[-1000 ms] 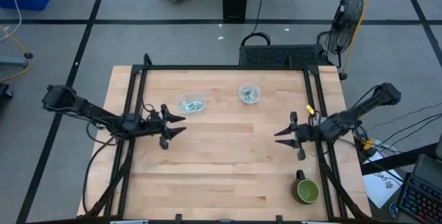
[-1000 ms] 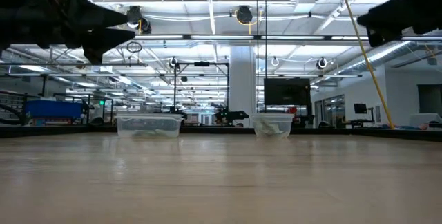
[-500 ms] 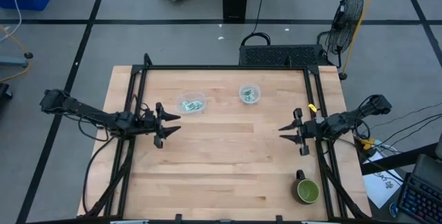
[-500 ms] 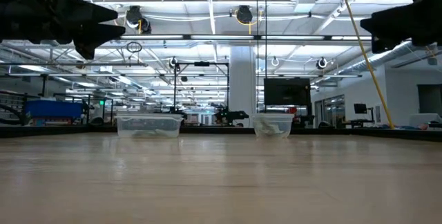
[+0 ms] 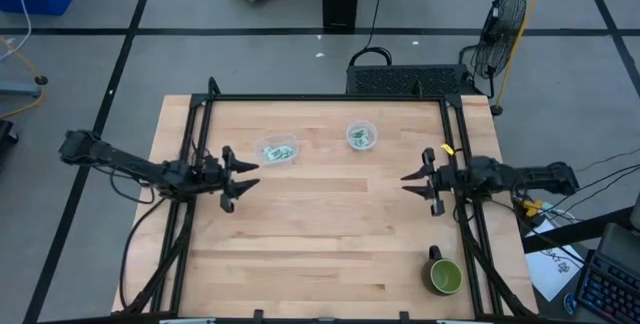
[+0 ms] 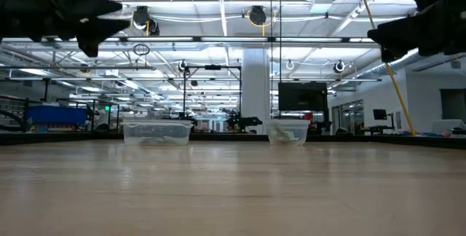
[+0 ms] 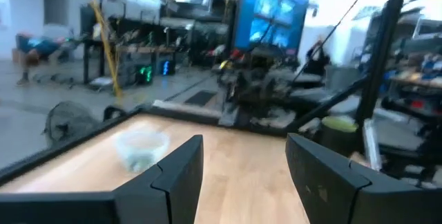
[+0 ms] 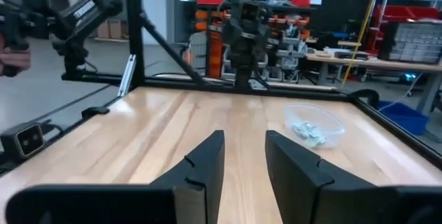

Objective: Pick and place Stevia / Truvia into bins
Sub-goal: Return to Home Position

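The left gripper (image 5: 250,176) and right gripper (image 5: 408,182) hover spread wide (both empty); sachets (image 5: 282,150) lie in 2 bins (image 5: 262,147).

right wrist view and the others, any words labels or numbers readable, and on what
No text reads clearly.
White lettering on a dark bar beyond the table: too blurred to read.
Print on the sachets: too small.
Printed sheet on the floor: too small.
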`<state>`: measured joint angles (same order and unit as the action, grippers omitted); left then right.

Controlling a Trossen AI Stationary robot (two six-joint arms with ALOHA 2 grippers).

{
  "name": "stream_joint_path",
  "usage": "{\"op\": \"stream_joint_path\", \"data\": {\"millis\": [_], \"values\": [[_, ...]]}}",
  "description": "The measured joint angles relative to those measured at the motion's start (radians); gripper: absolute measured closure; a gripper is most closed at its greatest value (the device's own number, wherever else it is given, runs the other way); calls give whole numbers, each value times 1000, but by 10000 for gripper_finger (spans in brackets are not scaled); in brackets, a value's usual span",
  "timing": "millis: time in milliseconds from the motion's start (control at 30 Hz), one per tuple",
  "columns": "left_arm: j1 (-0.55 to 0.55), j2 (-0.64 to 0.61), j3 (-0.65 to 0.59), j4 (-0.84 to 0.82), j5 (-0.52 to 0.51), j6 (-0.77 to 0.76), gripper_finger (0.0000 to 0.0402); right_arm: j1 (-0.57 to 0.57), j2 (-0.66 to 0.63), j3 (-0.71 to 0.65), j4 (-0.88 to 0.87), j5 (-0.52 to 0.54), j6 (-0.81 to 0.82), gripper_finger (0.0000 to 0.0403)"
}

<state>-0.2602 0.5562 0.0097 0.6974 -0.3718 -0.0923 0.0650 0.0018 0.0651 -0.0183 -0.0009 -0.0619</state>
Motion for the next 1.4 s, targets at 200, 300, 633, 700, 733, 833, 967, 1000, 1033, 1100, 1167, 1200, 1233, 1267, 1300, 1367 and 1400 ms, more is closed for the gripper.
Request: {"op": "stream_joint_path", "data": {"millis": [200,300,633,700,733,833,967,1000,1033,1100,1167,1200,1233,1267,1300,1367,1400], "values": [[-13,-131,1,-137,-9,17,190,-59,1,-10,11,-23,110,302],[-16,-216,1,-270,-106,-22,190,-65,1,-11,6,32,156,303],[-74,-381,1,-331,-23,-112,190,-85,11,-12,66,157,153,302],[-76,-381,1,-327,-22,-121,190,-85,11,-12,97,160,154,303],[-76,-381,1,-328,-22,-123,190,-85,11,-12,119,160,155,303],[-76,-381,1,-328,-22,-122,190,-85,11,-12,158,161,155,302],[-76,-381,1,-328,-22,-123,190,-85,11,-12,162,160,154,302],[-76,-381,1,-328,-22,-123,190,-85,11,-13,160,160,154,302],[-76,-381,1,-328,-22,-123,190,-85,11,-13,158,160,155,302],[-76,-381,1,-328,-22,-123,190,-85,11,-13,160,159,155,303],[-76,-380,1,-328,-22,-123,190,-85,11,-13,161,159,154,302],[-76,-380,1,-328,-22,-123,190,-85,11,-13,161,159,154,302],[-76,-380,1,-328,-22,-123,190,-85,11,-13,161,158,154,302],[-76,-380,1,-328,-22,-123,190,-85,11,-13,162,158,155,303],[-76,-380,1,-328,-22,-123,190,-85,11,-13,162,158,155,303],[-76,-380,1,-328,-22,-123,190,-85,11,-13,162,158,155,302],[-76,-380,1,-328,-22,-123,190,-85,11,-13,163,158,155,302]]}}
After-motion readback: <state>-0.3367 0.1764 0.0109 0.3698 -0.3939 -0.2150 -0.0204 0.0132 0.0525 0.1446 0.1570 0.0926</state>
